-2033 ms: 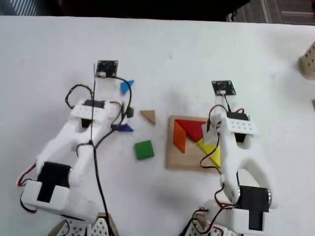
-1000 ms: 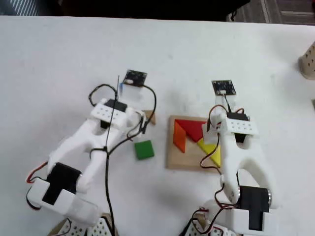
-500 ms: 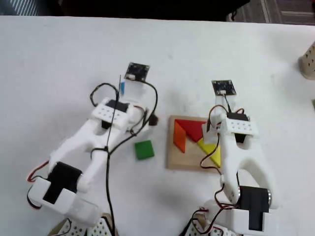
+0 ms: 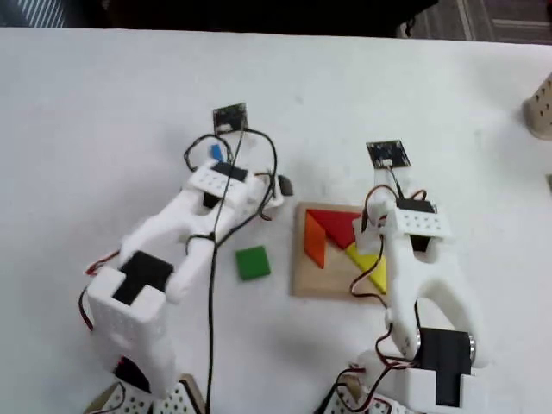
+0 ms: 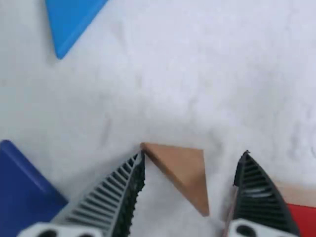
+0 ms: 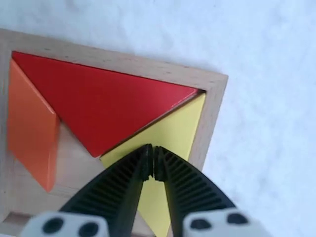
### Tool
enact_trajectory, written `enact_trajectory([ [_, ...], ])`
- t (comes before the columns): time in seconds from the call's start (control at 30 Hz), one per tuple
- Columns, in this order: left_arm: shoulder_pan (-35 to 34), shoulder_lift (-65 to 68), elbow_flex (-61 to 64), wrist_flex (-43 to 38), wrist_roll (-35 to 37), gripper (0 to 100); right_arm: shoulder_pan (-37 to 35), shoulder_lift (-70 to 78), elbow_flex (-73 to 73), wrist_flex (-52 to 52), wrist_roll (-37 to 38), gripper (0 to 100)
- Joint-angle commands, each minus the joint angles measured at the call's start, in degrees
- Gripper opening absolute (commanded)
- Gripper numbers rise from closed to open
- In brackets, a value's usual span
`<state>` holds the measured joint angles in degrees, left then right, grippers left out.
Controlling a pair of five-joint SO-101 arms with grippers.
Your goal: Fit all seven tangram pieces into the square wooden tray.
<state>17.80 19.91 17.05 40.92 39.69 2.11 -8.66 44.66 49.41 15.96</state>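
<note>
Straddling the small tan wooden triangle, which lies flat on the white table just beside the square wooden tray, the left gripper has its jaws apart. The piece looks light, stiff and smooth, best pinched across opposite edges. The right gripper hangs closed over the tray's yellow triangle. No writing is legible.

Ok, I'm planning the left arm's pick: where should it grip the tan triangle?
Probably from straight above, pinching the tan triangle across its side edges: it lies flat on the table, and the left gripper, jaws open, straddles it.
</note>
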Motion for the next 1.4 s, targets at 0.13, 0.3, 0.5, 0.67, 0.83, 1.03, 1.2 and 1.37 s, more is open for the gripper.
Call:
enact_trajectory([
  [0.13,0.6,-0.3,-4.8,3.2,1.1,30,-0.9,-1.8,0.1,-0.6,1.0,1.8],
  [0.3,1.0,0.1,-4.3,5.5,0.8,30,-0.9,-1.8,0.1,-0.6,1.0,1.9],
  [0.5,2.0,0.1,-4.8,8.2,1.1,30,-1.0,-1.7,0.1,-0.6,1.0,1.9],
  [0.67,1.8,0.2,-4.7,5.3,1.1,30,-1.0,-1.7,0.1,-0.6,1.0,2.0],
  [0.83,0.9,0.2,-4.7,2.7,4.0,30,-1.0,-1.7,0.1,-0.6,1.0,2.0],
  [1.03,-0.9,0.2,-4.7,2.5,4.7,30,-1.0,-1.7,0.1,-0.6,1.0,2.0],
  [1.2,-0.7,0.3,-4.3,3.0,4.7,29,-1.0,-1.7,0.1,-0.6,1.0,2.0],
  [1.37,0.0,2.6,-5.1,3.0,4.6,24,-1.0,-1.7,0.1,-0.6,1.0,2.0],
])
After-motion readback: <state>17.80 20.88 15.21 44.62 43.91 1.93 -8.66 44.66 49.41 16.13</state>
